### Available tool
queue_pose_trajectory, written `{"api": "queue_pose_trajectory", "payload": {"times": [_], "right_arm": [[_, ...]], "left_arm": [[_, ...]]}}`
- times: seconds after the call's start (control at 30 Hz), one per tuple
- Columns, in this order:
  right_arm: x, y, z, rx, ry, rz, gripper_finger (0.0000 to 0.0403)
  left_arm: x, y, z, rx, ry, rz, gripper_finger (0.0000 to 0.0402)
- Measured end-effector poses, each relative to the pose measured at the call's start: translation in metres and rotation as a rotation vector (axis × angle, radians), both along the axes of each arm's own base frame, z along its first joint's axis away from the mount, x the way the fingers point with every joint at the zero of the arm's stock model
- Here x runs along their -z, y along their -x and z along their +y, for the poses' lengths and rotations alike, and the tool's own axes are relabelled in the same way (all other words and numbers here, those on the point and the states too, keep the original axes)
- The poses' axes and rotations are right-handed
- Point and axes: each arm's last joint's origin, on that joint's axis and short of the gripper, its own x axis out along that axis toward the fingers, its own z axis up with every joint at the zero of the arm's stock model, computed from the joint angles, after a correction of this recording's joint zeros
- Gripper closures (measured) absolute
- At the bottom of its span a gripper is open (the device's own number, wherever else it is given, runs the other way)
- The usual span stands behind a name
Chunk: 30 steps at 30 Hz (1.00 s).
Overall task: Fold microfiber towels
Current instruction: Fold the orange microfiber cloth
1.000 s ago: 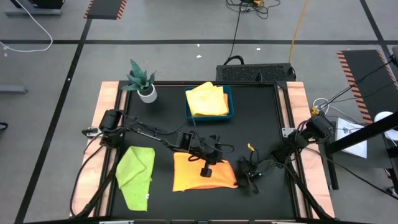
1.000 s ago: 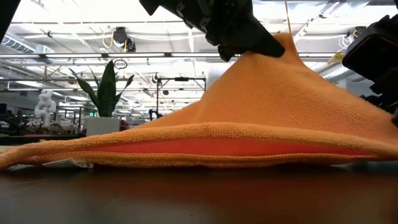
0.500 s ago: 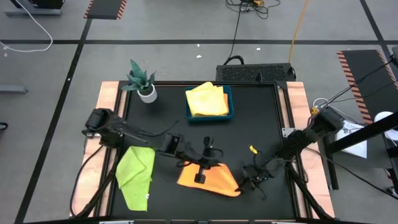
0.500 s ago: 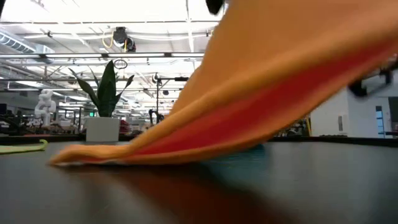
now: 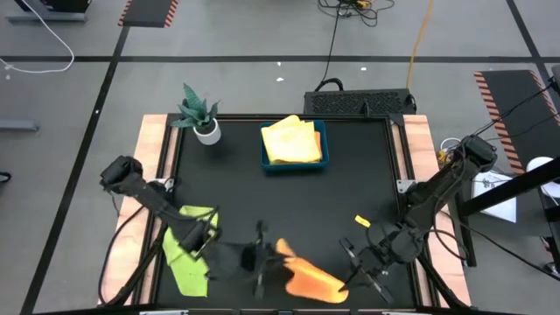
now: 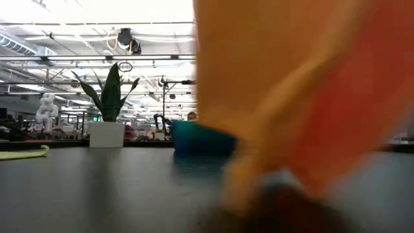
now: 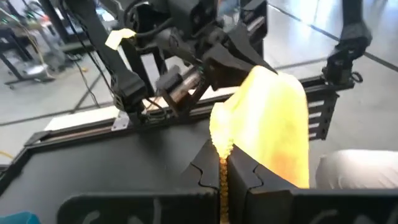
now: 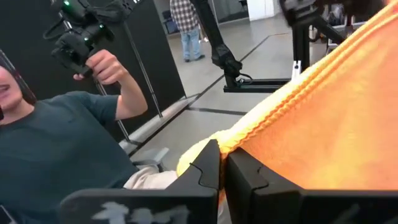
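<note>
- The soft orange microfiber towel hangs lifted between the two grippers at the table's front edge, well apart from the rigid blue rectangular tray at the far side of the black table top.
- The left gripper is clenched on one hem of the orange towel; in its wrist view the cloth's edge runs down between the two closed dark fingers.
- From above, the left gripper sits on the side of the towel nearer the lime green towel, with its arm reaching across that cloth.
- The right gripper is also clenched on the orange towel, pinching a stitched edge that rises away from its fingers.
- From above, the right gripper is at the towel's other end, farther from the tray than the small yellow tag on the right arm.
- In the low view the orange towel fills much of the picture close to the camera, blurred.
- A floppy lime green microfiber towel lies on the table near the front corner on the left arm's side, partly under that arm.
- Yellow microfiber towels lie piled inside the blue tray.
- A small potted plant in a white pot stands just beside the tray, towards the left arm's side.
- A person in a dark teal shirt shows in the right wrist view beyond the table, one hand raised on a dark handheld device.
</note>
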Motion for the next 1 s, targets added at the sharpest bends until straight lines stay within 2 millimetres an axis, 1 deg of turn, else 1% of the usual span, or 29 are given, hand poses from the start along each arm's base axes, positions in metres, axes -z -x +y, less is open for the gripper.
{"api": "queue_pose_trajectory", "payload": {"times": [0.13, 0.3, 0.37, 0.47, 0.57, 0.63, 0.73, 0.83, 0.9, 1.0], "right_arm": [[-0.02, -0.004, 0.005, 0.001, 0.003, 0.032, 0.0402], [-0.032, -0.005, 0.006, 0.011, -0.04, 0.048, 0.0402], [-0.034, -0.005, 0.005, 0.023, -0.055, 0.053, 0.0402], [-0.031, -0.007, -0.001, 0.06, -0.059, 0.106, 0.0403], [-0.022, -0.011, -0.011, 0.169, -0.025, 0.203, 0.0403], [-0.012, -0.014, -0.02, 0.268, 0.003, 0.298, 0.0403], [0.003, -0.02, -0.038, 0.416, 0.071, 0.431, 0.0403], [0.016, -0.024, -0.058, 0.543, 0.152, 0.535, 0.0403], [0.021, -0.027, -0.07, 0.592, 0.187, 0.572, 0.0403], [0.029, -0.032, -0.087, 0.638, 0.249, 0.601, 0.0403]], "left_arm": [[-0.005, 0.019, -0.026, -0.024, 0.046, -0.053, 0.04], [-0.008, 0.039, -0.049, -0.061, 0.095, -0.1, 0.0401], [-0.008, 0.042, -0.051, -0.078, 0.13, -0.096, 0.0401], [-0.002, 0.041, -0.048, -0.113, 0.174, -0.051, 0.0399], [0.012, 0.037, -0.034, -0.187, 0.16, 0.065, 0.0399], [0.022, 0.033, -0.02, -0.261, 0.152, 0.145, 0.04], [0.04, 0.024, 0.004, -0.358, 0.127, 0.214, 0.0397], [0.057, 0.014, 0.029, -0.43, 0.078, 0.263, 0.0394], [0.069, 0.006, 0.05, -0.471, 0.049, 0.288, 0.0397], [0.091, -0.004, 0.082, -0.499, 0.051, 0.353, 0.0398]]}}
